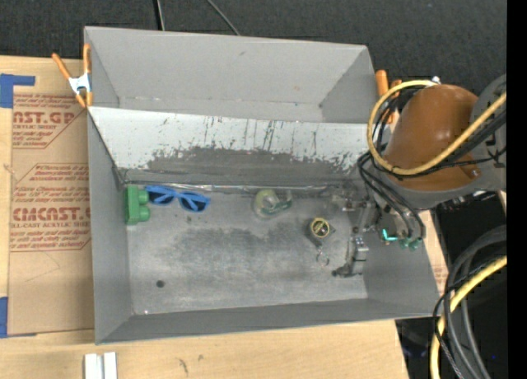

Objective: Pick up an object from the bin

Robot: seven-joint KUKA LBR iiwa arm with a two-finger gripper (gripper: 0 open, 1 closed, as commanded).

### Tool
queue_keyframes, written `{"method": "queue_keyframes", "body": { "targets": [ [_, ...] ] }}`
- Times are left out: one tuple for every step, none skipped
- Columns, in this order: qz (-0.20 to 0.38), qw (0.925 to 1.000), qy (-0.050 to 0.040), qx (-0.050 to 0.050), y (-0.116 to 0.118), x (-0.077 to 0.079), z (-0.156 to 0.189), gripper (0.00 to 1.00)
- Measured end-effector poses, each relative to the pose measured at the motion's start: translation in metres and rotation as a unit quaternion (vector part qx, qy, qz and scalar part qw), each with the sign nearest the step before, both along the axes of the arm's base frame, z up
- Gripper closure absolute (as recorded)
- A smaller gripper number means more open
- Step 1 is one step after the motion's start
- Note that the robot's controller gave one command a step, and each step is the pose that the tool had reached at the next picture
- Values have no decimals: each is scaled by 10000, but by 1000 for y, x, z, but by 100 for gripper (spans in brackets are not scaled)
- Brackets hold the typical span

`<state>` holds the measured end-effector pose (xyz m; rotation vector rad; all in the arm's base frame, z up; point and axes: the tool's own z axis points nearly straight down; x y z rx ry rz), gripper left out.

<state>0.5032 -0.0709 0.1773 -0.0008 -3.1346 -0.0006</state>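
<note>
Where the arm (428,134) dips into the bin (230,105) at right, gold-ringed disc (319,227) near.

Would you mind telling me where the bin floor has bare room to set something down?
The widest bare patch is the front-left floor, bordered by the green block and blue sunglasses behind and the tool on the right. It is crowded on the right, around the tool, the small gold ring and the pale round piece.

The block (136,204) is green, the sunglasses (179,198) blue, the bin (230,274) grey.
</note>
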Motion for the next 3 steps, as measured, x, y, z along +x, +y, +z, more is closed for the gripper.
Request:
{"method": "queue_keyframes", "body": {
  "targets": [
    [1873, 9823, -48, 7, -13, 42, -101, 0],
    [1873, 9823, -47, 8, -13, 42, -101, 100],
    [1873, 9823, -40, 7, -13, 41, -101, 0]
  ]
}}
